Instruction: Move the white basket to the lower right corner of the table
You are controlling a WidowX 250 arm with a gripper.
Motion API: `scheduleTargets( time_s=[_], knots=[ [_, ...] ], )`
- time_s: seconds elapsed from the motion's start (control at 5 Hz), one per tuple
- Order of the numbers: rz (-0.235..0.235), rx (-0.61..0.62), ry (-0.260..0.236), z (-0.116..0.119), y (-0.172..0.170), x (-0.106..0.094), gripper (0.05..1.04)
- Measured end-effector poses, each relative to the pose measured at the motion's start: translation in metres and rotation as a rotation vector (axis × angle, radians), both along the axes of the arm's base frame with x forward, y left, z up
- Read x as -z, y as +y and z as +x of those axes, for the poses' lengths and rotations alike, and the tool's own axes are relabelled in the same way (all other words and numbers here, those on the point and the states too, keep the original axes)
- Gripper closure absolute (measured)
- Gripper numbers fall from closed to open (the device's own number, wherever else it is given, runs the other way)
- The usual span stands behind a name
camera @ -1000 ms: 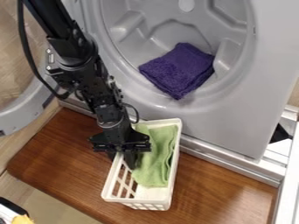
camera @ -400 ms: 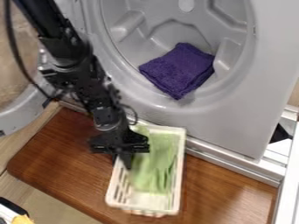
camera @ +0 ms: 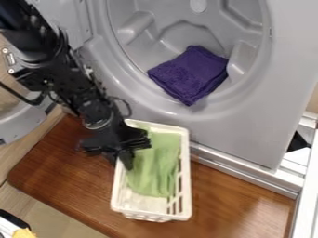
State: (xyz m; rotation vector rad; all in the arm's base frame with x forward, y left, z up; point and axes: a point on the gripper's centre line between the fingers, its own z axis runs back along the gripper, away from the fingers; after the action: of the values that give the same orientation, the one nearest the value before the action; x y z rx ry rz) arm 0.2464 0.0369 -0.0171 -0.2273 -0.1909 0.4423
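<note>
My gripper (camera: 119, 160) hangs over the upper left side of the white basket (camera: 185, 172), shut on its left rim, with one finger on the inside and the other on the outside. The basket is upright on the brown wooden table (camera: 242, 200), below the middle of the view, its long sides running nearly up and down. A green cloth (camera: 158, 162) lies in it and leaves the lower end of the basket's floor bare.
Along the table's back edge stands a grey machine (camera: 273, 69) with a round opening, where a purple cloth (camera: 189, 74) lies. Its round door (camera: 22, 123) is at the left. White framing (camera: 304, 186) borders the table's right end.
The basket first shifted right and down with my gripper, then back left and slightly up. It has turned so its long sides stand straighter. The arm above leans farther left.
</note>
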Motion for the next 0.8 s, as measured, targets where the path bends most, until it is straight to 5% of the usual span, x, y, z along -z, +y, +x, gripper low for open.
scheduleTargets(
  time_s=[0.4,0.8],
  knots=[
    [-0.022,0.08,-0.051,0.012,-0.048,-0.014,0.993],
    [-0.032,0.191,-0.023,0.025,-0.086,0.0,0.993]
  ],
)
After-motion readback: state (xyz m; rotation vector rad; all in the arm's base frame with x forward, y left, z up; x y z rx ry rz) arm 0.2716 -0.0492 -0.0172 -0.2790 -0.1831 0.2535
